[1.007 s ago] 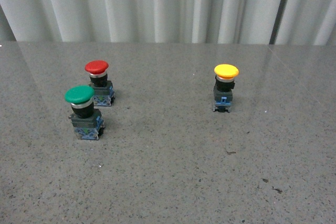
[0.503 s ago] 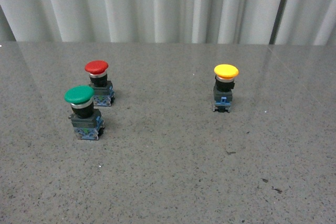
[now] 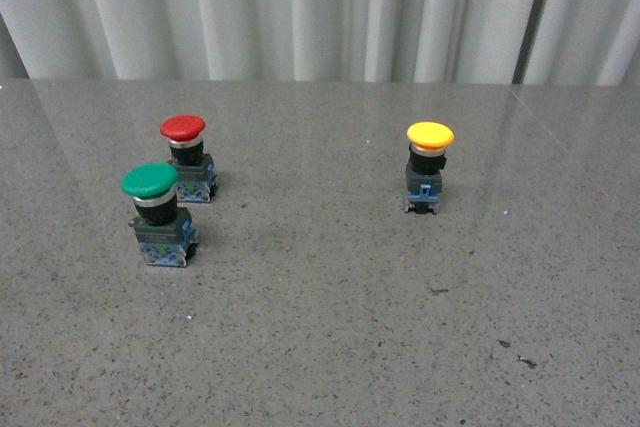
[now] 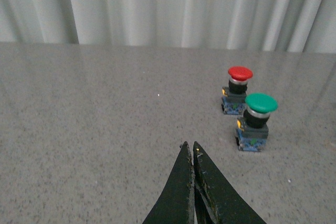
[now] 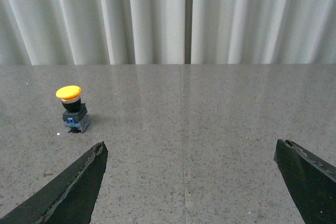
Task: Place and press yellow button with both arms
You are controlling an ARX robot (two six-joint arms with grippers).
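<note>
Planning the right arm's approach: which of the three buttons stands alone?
The yellow button, by itself on the right in the front view; the red button and the green button stand close together on the left.

The tabletop (image 3: pixel 320 347) looks like grey stone, finely speckled and smooth. It is dull, with no visible reflections of the curtain (image 3: pixel 300 7), which hangs as white matt cloth in soft pleats. The yellow button (image 3: pixel 430 137) has a smooth plastic cap with a mild sheen, a bright metallic collar beneath it, a dull black plastic body and blue plastic at the base. The green button (image 3: pixel 150 181) and the red button (image 3: pixel 183 128) show the same smooth caps, silvery collars and dark bodies. The jaws of the left gripper (image 4: pixel 189 146) and the right gripper (image 5: pixel 190 145) are matt black, with slightly rough, flecked edges.
</note>
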